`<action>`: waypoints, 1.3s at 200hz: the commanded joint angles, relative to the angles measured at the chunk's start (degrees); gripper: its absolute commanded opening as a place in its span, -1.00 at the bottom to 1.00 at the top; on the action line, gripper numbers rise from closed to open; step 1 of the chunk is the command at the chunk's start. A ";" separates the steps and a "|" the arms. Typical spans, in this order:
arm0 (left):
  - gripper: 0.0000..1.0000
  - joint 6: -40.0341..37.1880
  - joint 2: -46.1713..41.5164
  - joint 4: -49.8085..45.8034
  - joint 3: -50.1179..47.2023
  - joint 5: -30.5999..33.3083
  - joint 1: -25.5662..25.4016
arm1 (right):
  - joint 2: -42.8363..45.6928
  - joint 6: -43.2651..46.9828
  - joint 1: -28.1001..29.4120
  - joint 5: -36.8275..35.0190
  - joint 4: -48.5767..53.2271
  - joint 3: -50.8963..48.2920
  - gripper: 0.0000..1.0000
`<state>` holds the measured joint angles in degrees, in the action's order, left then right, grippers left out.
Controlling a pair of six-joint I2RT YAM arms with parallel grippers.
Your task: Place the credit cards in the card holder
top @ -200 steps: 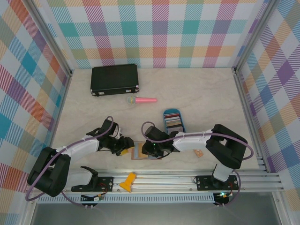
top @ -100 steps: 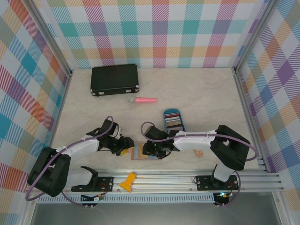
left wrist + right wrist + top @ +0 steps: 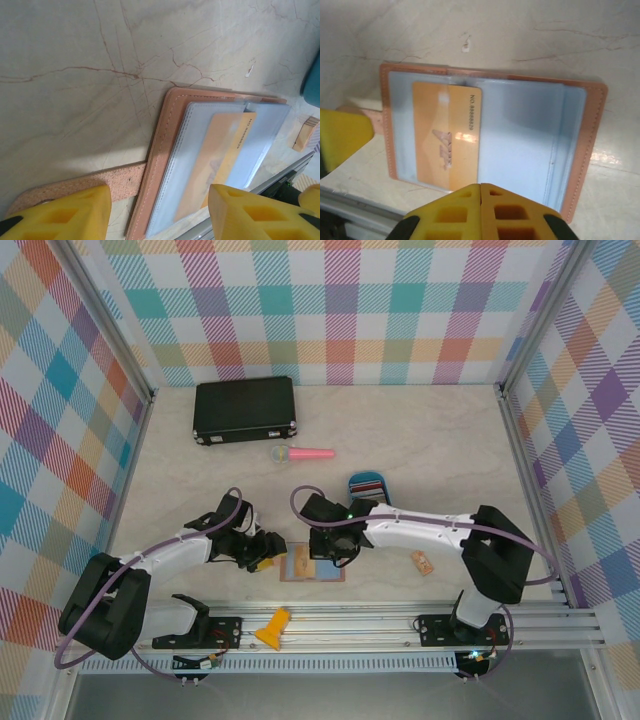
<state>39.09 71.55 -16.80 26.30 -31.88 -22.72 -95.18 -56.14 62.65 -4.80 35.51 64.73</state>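
Note:
The card holder [image 3: 312,565] lies open on the table near the front rail, pinkish-brown outside, grey-blue inside [image 3: 530,135]. One tan credit card [image 3: 445,135] sits in its clear left pocket, also seen as the card [image 3: 220,155]. My right gripper [image 3: 481,210] hovers just over the holder's edge, shut and empty; from above it is the right gripper [image 3: 328,545]. My left gripper [image 3: 157,215] stands open at the holder's left edge [image 3: 165,150], one finger [image 3: 55,212] over the strap [image 3: 75,185]. More credit cards stand in the blue tray [image 3: 366,480], partly behind my right arm.
A black case [image 3: 245,408] lies at the back left, with a pink wand-like toy [image 3: 303,453] in front of it. A small wooden piece [image 3: 422,561] lies right of the holder. A yellow-orange object [image 3: 274,628] rests on the front rail.
My right gripper has shut and drawn back from the holder's middle toward the tray, leaving the tan card in the pocket. The left arm has not moved.

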 commanded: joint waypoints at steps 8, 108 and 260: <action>0.10 -1.15 0.82 -5.31 -1.51 3.75 0.40 | -2.97 1.48 0.02 -0.74 6.18 1.71 -0.97; 0.10 -1.21 0.92 -5.09 -1.59 3.53 0.40 | -8.68 4.70 -1.56 5.85 1.20 3.63 -1.00; 0.10 -1.26 1.28 -5.00 -1.70 3.30 0.40 | -11.85 4.00 -2.32 8.90 -2.04 4.18 -0.99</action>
<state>38.89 71.53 -16.80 26.30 -31.92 -22.72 -106.34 -51.64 60.66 2.98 33.50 67.81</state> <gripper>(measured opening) 0.549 0.066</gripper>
